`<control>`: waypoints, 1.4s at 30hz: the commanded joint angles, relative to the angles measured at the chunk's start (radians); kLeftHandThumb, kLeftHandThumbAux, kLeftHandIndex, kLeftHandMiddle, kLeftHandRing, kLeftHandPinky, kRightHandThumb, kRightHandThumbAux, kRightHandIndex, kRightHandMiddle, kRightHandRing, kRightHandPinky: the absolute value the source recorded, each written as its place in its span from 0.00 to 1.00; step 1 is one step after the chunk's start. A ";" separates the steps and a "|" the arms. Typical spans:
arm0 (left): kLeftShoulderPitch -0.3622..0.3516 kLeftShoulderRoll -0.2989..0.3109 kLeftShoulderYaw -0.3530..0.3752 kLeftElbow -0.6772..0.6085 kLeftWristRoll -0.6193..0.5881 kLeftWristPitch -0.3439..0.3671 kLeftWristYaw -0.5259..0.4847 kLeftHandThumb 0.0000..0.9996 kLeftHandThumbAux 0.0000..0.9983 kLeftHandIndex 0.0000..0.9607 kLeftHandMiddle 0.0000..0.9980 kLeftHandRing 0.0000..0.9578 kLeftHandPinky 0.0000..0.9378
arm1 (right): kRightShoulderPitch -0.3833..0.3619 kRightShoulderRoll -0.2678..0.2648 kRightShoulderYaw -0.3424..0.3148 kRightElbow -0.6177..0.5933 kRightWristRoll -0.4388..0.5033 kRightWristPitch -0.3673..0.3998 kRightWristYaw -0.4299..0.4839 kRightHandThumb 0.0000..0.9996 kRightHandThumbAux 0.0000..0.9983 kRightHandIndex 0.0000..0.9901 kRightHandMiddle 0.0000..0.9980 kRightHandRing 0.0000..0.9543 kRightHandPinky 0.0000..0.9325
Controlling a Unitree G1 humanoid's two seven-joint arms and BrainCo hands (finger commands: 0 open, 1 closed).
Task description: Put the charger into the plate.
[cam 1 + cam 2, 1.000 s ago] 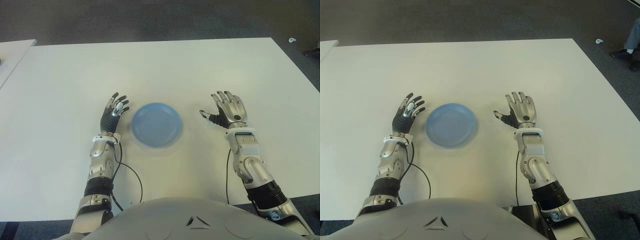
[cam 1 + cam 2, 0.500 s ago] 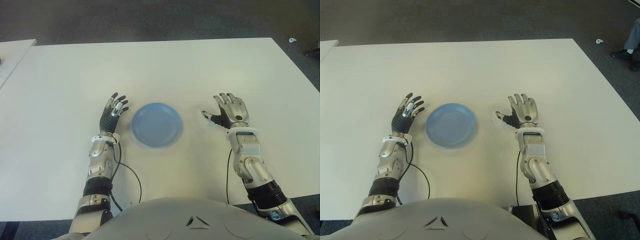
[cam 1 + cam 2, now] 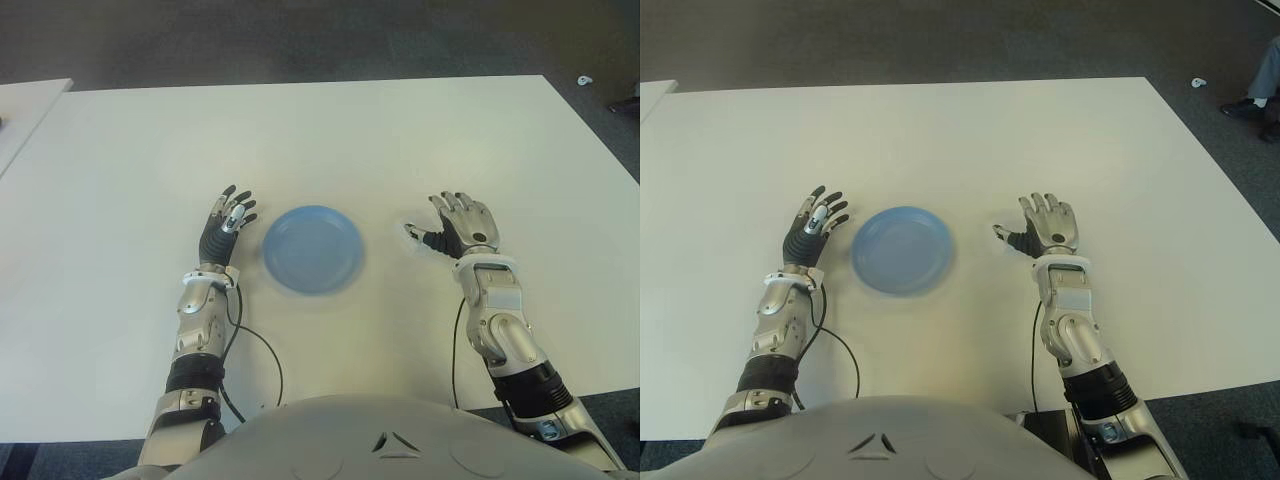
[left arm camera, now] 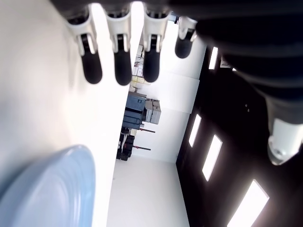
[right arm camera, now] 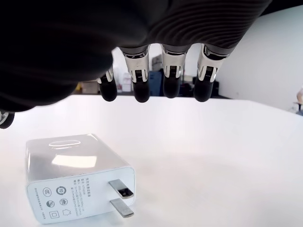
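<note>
Right hand (image 3: 462,224) hovers spread wide over the white charger (image 5: 78,175), which lies on the table (image 3: 400,140) beneath its palm, ungrasped. The blue plate (image 3: 313,248) sits between the hands, left hand (image 3: 226,225) open just beside it.

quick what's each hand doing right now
Left hand: open, empty, left of the plate.
Right hand: open over the charger, not gripping it.

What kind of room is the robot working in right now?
Probably an office or lab. A large plain white table stands on grey carpet, a second white table beside it, and a seated person's leg shows at the far right. The left wrist view shows ceiling light panels and stacked equipment.
</note>
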 commanded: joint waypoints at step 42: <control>0.018 -0.007 -0.002 -0.015 0.015 0.023 0.013 0.00 0.49 0.10 0.20 0.22 0.25 | 0.033 0.054 0.038 0.104 0.083 0.009 -0.014 0.27 0.11 0.00 0.00 0.00 0.00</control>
